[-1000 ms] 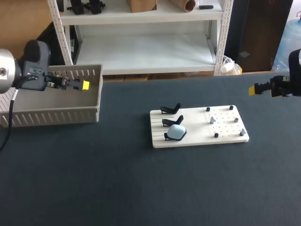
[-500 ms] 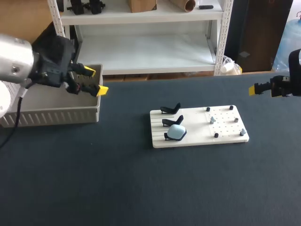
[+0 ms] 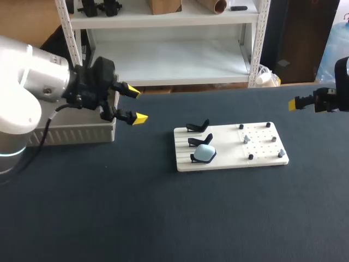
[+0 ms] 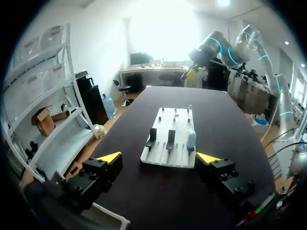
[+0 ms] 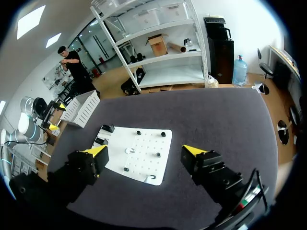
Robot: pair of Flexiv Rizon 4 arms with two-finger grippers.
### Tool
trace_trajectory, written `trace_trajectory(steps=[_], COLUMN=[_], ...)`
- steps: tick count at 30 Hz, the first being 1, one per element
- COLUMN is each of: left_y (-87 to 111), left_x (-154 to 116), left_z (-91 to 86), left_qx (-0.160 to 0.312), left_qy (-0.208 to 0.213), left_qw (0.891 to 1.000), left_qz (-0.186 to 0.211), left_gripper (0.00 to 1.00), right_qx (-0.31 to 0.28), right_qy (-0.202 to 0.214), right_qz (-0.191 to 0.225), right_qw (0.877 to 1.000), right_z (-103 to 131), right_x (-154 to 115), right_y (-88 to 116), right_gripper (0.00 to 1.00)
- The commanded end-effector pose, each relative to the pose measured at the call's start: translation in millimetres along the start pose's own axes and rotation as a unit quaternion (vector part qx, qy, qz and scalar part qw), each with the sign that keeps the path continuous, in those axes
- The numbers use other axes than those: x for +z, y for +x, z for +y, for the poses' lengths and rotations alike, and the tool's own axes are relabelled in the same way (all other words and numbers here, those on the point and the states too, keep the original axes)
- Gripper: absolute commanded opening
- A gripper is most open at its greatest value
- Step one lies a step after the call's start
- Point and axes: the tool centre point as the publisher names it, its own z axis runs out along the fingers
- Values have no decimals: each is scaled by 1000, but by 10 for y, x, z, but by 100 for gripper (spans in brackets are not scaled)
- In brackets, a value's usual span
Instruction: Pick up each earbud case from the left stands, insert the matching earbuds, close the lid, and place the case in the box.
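Observation:
A pale blue earbud case sits shut on the nearest of three black stands on the left part of a white board; the other two stands are bare. Two small blue-grey earbuds sit on pegs on the board's right half. My left gripper hangs open and holds nothing, just right of the basket and well left of the board. In the left wrist view the case lies ahead of the open left gripper. My right gripper hovers open and holds nothing far right of the board; in its wrist view the board lies ahead of it.
A slatted grey-white basket, the box, stands at the table's back left, partly behind my left arm. The dark table top spreads wide in front of the board and to both sides.
My left arm has swung from above the basket to the right, out over the table toward the board, still open. The right arm has not moved.

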Motion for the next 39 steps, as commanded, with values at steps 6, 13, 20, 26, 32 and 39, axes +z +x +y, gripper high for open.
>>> trace_trajectory(steps=[6, 13, 20, 26, 32, 39], left_y=[53, 163, 175, 164, 192, 244], left_x=[435, 674, 884, 1022, 1147, 1221], left_z=[-221, -468, -624, -773, -856, -861], left_qx=[19, 59, 53, 49, 45, 38], left_qy=[25, 8, 33, 53, 64, 67], left_qw=[999, 998, 998, 997, 996, 996], left_qz=[-26, -30, -31, -37, -38, -38], left_gripper=[100, 100, 100, 100, 100, 91], right_qx=[0, 0, 0, 0, 0, 0], right_qy=[0, 0, 0, 0, 0, 0], right_qz=[0, 0, 0, 0, 0, 0], right_qw=[1000, 1000, 1000, 1000, 1000, 1000], right_z=[0, 0, 0, 0, 0, 0], right_x=[0, 0, 0, 0, 0, 0], right_y=[0, 0, 0, 0, 0, 0], right_gripper=[100, 100, 100, 100, 100, 100])
